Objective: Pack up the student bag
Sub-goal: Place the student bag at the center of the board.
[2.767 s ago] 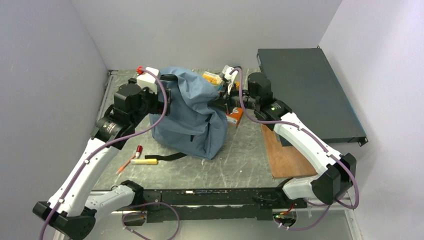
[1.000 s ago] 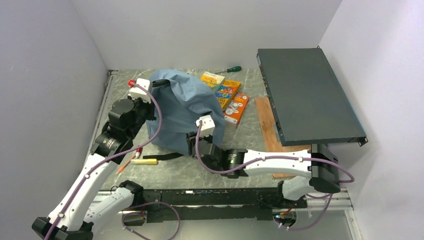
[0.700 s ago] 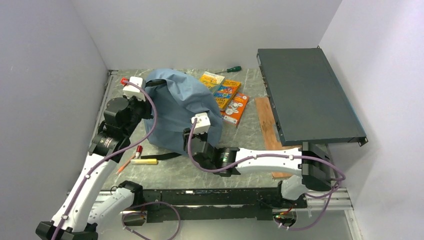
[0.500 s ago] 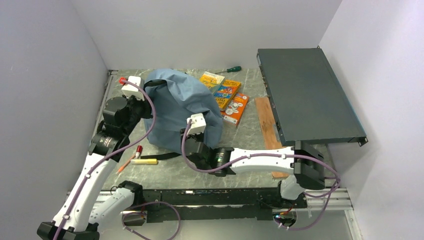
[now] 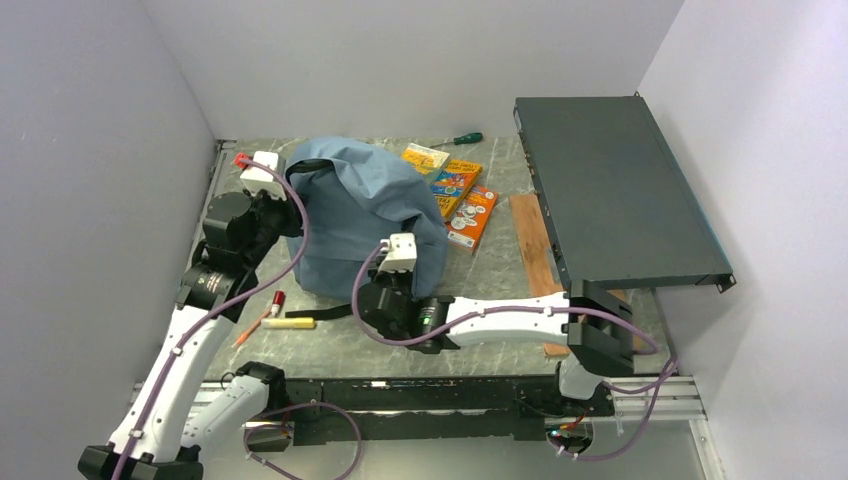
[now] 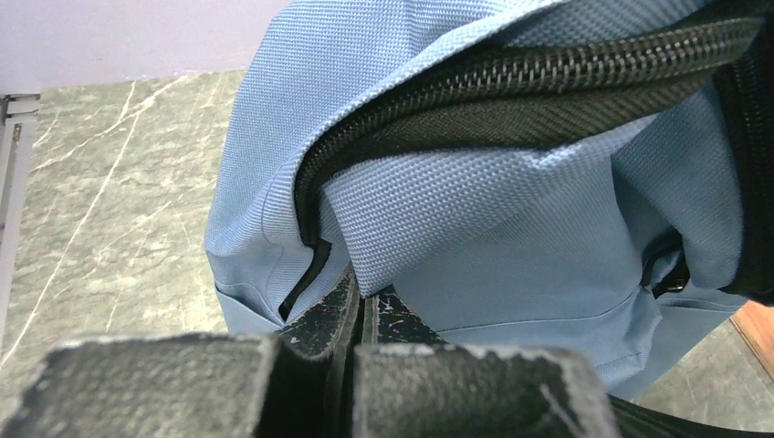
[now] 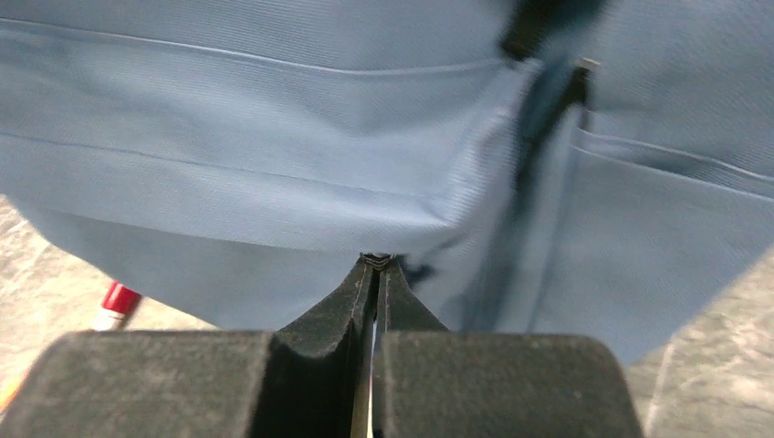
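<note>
I get the overhead view from above and behind the arm bases, looking down over the whole table (image 5: 490,265). My two wrist cameras sit right up against the student bag (image 5: 360,210): left faces its zipper (image 6: 511,78), right its lower part. All three share the bag.
</note>
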